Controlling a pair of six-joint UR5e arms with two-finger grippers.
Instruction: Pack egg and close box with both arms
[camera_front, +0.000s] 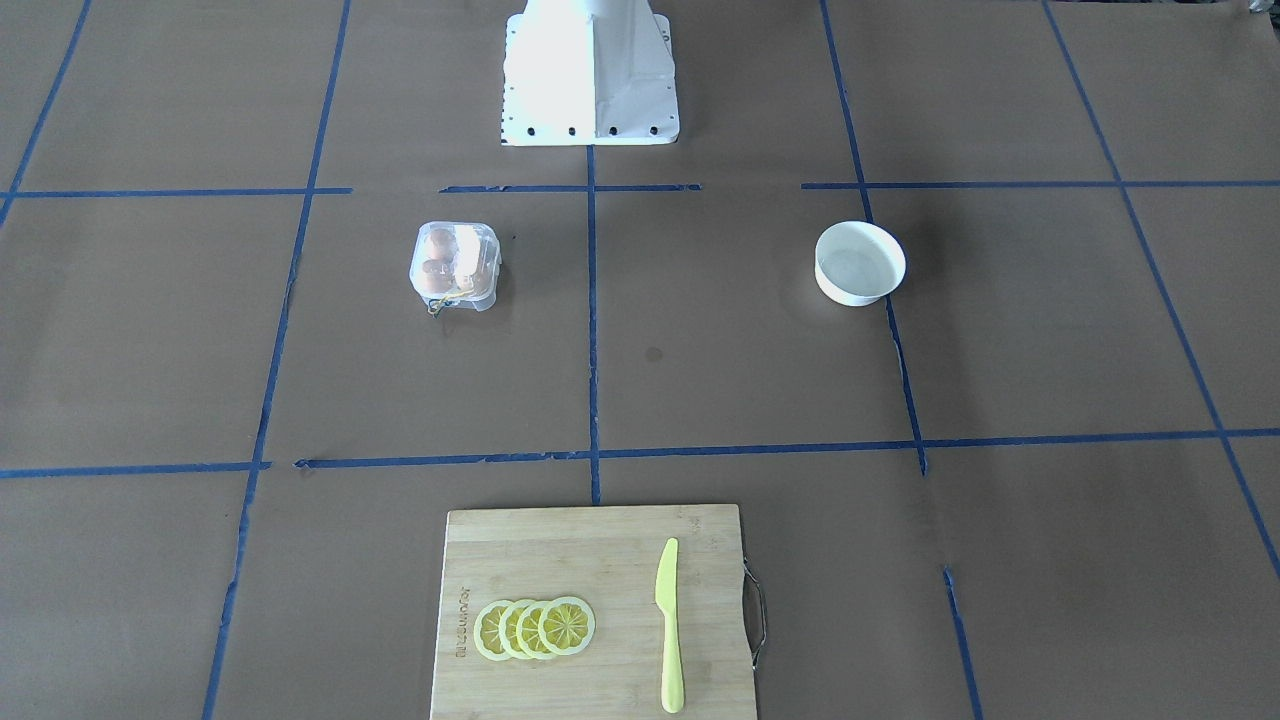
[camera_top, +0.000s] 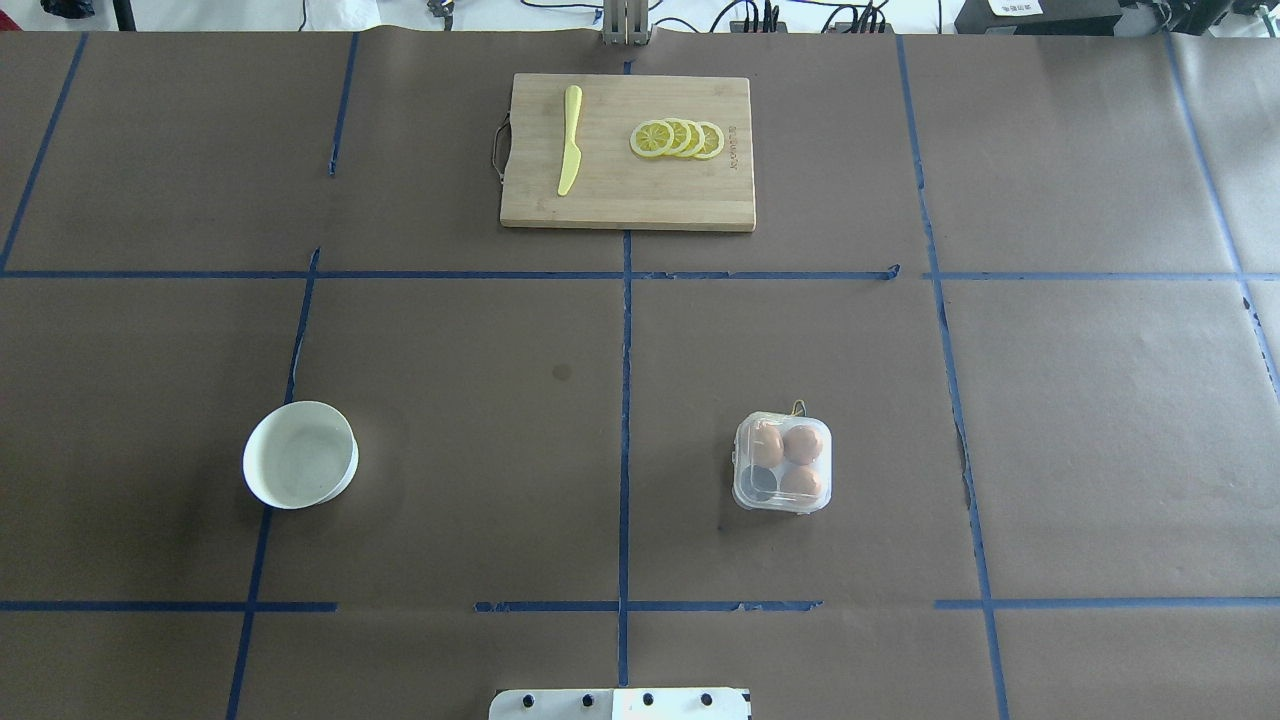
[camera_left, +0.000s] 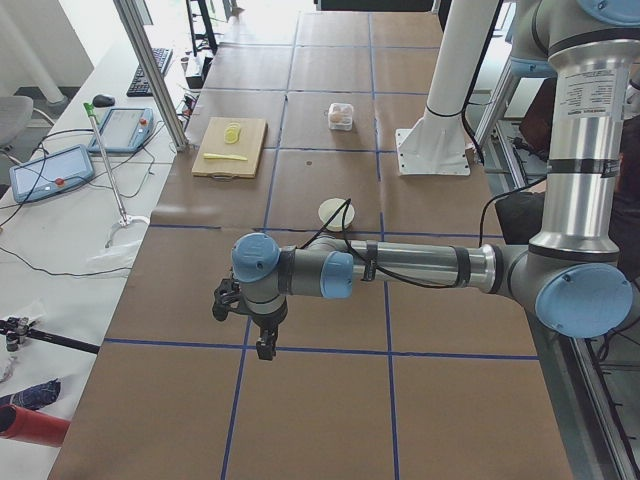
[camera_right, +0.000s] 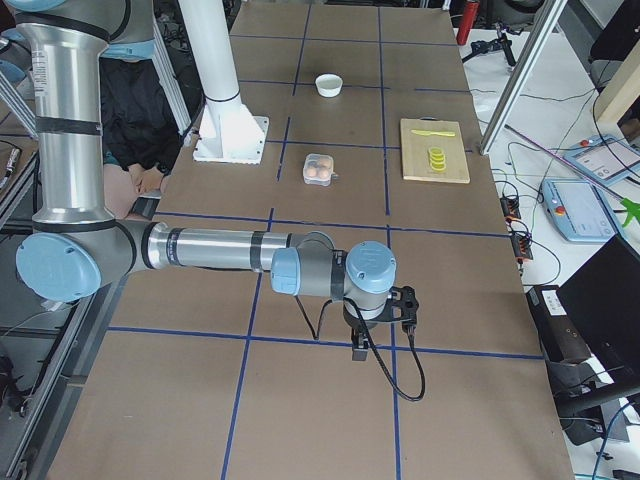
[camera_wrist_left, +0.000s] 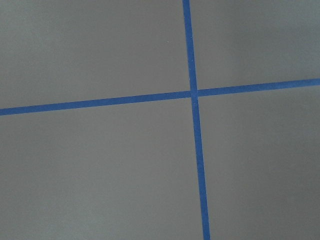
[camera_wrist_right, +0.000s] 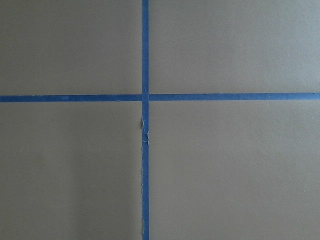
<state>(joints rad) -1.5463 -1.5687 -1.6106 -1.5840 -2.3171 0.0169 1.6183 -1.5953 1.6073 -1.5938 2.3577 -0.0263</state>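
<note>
The clear egg box (camera_top: 782, 463) stands on the brown table, right of the centre line, with its lid down over the cups. Three brown eggs (camera_top: 802, 444) lie inside it and look alike; one cup looks empty. The box also shows in the front view (camera_front: 455, 265). Neither arm shows in the overhead or front views. My left gripper (camera_left: 265, 345) hangs over the table's left end, far from the box. My right gripper (camera_right: 358, 350) hangs over the right end, also far from it. I cannot tell whether either is open or shut. Both wrist views show only paper and blue tape.
A white bowl (camera_top: 300, 455) stands empty left of centre. A bamboo cutting board (camera_top: 628, 200) at the far edge carries a yellow knife (camera_top: 570, 140) and lemon slices (camera_top: 678, 138). The white pedestal (camera_front: 590, 80) stands at the robot's side of the table.
</note>
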